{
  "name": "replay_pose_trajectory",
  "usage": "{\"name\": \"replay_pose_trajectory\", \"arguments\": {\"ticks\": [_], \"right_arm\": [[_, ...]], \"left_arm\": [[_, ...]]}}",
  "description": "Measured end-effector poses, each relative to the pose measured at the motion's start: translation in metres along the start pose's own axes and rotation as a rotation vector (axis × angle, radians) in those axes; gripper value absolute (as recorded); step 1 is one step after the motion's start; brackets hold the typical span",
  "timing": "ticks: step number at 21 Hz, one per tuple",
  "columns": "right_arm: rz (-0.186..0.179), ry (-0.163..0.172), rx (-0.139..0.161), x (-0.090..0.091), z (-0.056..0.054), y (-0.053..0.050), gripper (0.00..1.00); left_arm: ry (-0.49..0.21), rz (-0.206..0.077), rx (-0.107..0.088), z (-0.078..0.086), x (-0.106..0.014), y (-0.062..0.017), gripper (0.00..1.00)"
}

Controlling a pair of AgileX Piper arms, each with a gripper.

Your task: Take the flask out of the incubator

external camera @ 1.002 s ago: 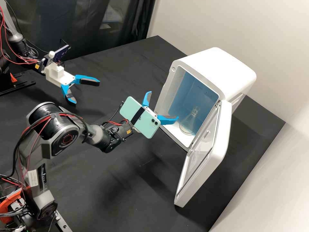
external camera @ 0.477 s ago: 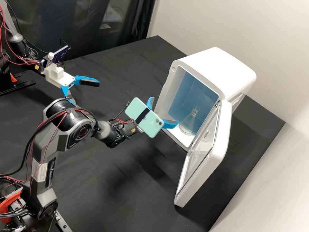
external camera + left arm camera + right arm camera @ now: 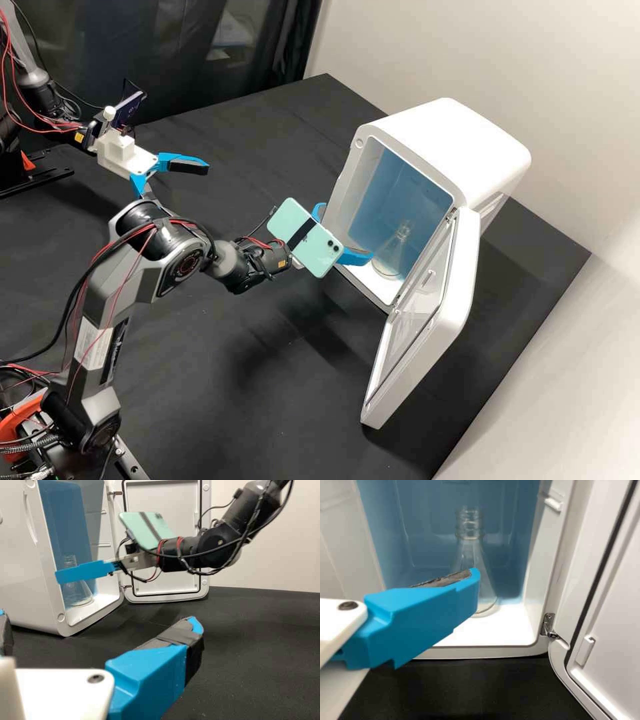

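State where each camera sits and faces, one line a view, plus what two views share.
High view: fixed off the arms, looking down on the black bench; left gripper and right gripper show.
Left wrist view: on the left arm, facing the white open-doored incubator across the bench; own blue fingers show.
Right wrist view: on the right arm, facing into the incubator; one own finger shows.
All share the clear glass conical flask inside.

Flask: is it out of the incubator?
No, the flask stands upright on the white floor inside the incubator.
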Motion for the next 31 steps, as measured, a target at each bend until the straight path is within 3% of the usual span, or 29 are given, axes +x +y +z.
{"name": "replay_pose_trajectory", "arguments": {"ticks": [2,6,12,16,20,23,26,31], "right_arm": [[-0.016,-0.015,-0.025,0.008,0.000,-0.004,1.00],[-0.024,-0.042,-0.046,0.019,0.005,-0.011,1.00],[-0.030,-0.075,-0.033,0.025,0.012,-0.017,1.00],[-0.028,-0.082,-0.045,0.027,0.018,-0.013,1.00],[-0.024,-0.106,-0.053,0.025,0.032,-0.005,1.00],[-0.007,-0.134,-0.042,0.027,0.042,0.001,1.00],[0.002,-0.160,-0.030,0.033,0.051,0.000,1.00],[-0.029,-0.184,-0.028,0.045,0.054,-0.006,1.00]], "left_arm": [[0.000,0.000,0.000,0.000,0.000,0.0000,1.00],[0.000,0.000,0.000,0.000,0.000,0.0000,1.00],[0.000,0.000,0.000,0.000,0.000,0.0000,1.00],[0.000,0.000,0.000,0.000,0.000,0.0000,1.00],[0.000,0.000,0.000,0.000,0.000,0.0000,1.00],[0.000,0.000,0.000,0.000,0.000,0.0000,1.00],[0.000,0.000,0.000,0.000,0.000,0.0000,1.00],[-0.002,-0.001,0.000,0.000,0.000,-0.0001,1.00]]}}
